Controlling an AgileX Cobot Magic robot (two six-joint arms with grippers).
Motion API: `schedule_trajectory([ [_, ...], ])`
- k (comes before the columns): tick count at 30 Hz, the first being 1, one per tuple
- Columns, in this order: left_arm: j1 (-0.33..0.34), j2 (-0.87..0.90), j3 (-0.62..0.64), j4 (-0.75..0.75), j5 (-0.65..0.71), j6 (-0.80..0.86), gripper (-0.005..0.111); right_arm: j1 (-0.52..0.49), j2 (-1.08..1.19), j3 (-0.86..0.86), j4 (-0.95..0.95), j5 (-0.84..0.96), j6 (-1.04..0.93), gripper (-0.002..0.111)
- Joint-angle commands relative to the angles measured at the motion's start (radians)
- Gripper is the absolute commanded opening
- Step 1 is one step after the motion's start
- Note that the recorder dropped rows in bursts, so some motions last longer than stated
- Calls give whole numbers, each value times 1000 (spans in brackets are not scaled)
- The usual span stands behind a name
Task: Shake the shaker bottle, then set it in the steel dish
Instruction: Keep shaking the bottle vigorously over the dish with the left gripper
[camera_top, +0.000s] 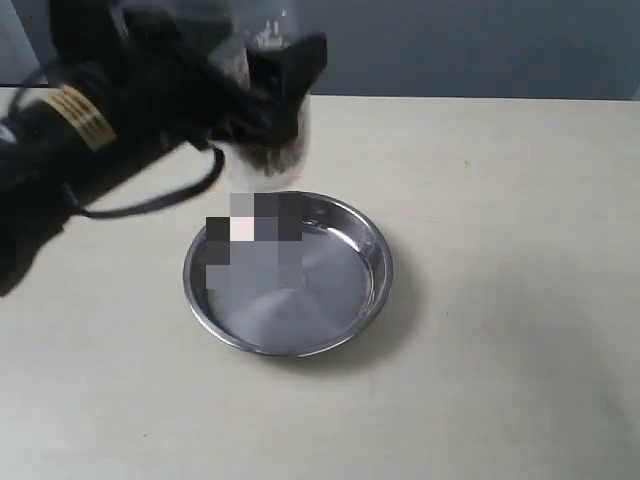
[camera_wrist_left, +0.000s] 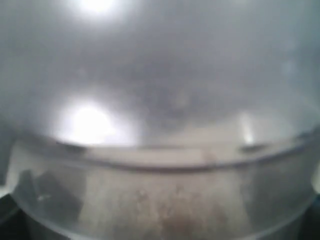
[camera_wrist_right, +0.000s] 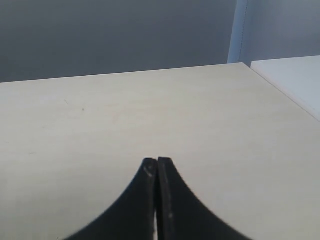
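Observation:
My left gripper (camera_top: 262, 100) is shut on the shaker bottle (camera_top: 272, 150) and holds it in the air above the far rim of the steel dish (camera_top: 365, 290). The bottle is blurred with motion; brown pellets show dark in its lower part. In the left wrist view the clear bottle (camera_wrist_left: 165, 190) fills the whole picture, with pellets faint behind its wall. The dish sits flat on the table, shiny and round. My right gripper (camera_wrist_right: 157, 161) is shut on nothing above bare table and is out of the exterior view.
The pale table (camera_top: 500, 200) runs wide around the dish, with a grey wall behind it. In the right wrist view a table edge and a white surface (camera_wrist_right: 295, 80) lie off to one side.

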Motion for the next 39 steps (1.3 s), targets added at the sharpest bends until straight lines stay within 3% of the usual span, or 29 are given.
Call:
schedule_trajectory([
  [1,3,97,20,56,68,5,0,4,-4,2,-2,-11,1,-1],
  [9,0,-166,-163,124,68,8,0,4,-4,2,-2,-11,1,-1],
  [13,14,-61,-90,52,155,2,0,4,-4,2,-2,-11,1,-1],
  [18,10,150,22,126,16,-149,0,4,-4,2,-2,-11,1,-1],
  [22,10,108,-18,274,-122,-178,0,4,-4,2,-2,-11,1,-1],
  [27,14,41,-124,259,-90,-128,0,4,-4,2,-2,-11,1,-1],
  [32,12,267,-73,209,-2,-176,0,4,-4,2,-2,-11,1,-1],
  [35,12,337,-59,232,-49,-243,0,4,-4,2,-2,-11,1,-1],
  [39,12,228,-97,299,-178,-247,0,4,-4,2,-2,-11,1,-1],
])
